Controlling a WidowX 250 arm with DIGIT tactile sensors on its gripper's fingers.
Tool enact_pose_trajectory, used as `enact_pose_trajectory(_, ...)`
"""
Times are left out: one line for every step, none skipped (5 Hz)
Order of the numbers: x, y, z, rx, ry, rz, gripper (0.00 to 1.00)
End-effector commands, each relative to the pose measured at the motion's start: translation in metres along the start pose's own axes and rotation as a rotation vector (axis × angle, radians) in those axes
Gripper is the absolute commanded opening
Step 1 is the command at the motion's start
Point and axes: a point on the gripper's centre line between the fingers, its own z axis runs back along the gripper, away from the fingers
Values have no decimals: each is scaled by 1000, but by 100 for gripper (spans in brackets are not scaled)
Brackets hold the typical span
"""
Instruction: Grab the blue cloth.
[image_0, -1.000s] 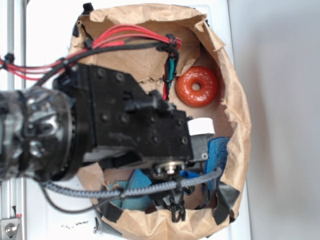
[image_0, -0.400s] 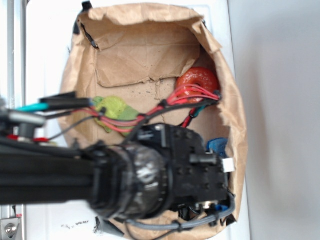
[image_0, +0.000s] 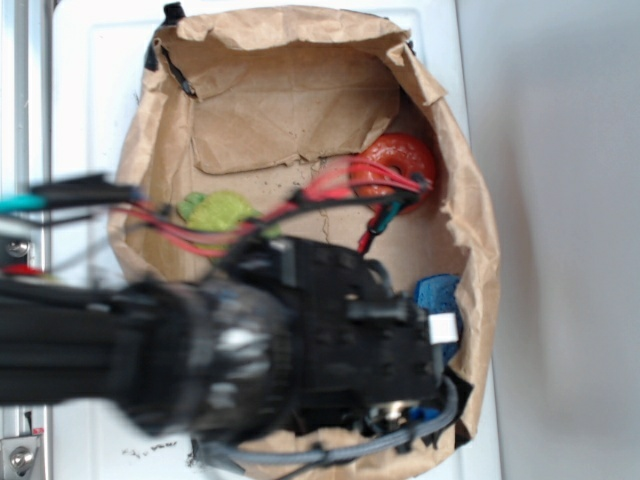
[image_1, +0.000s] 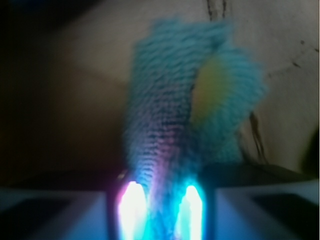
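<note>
In the wrist view the blue cloth (image_1: 172, 105), teal terry with a yellowish stain (image_1: 207, 95), runs down between my two glowing fingers. My gripper (image_1: 161, 197) is shut on its lower fold, and the rest stands up in front of the brown paper. In the exterior view the black arm and wrist (image_0: 340, 340) cover the lower right of the paper-lined basket. The jaws and the cloth are hidden under them there.
The brown paper lining (image_0: 280, 90) rises as crumpled walls all round. A red donut (image_0: 395, 165) lies at the upper right, partly behind red wires. A green soft item (image_0: 218, 212) sits left of centre. A darker blue piece (image_0: 438, 296) shows beside the wrist.
The arm has swung from the middle of the basket down to its lower right, uncovering the green item and the back paper. Since 0.4 s ago it has barely shifted.
</note>
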Motion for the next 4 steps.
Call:
enact_pose_trajectory(30,40,100,-76,-223,48,0)
enact_pose_trajectory(9,59,135,-74,-256,79,0)
enact_pose_trajectory(-23,79,170,-7,-250,81,0)
enact_pose_trajectory(-41,86,185,45,-245,51,0)
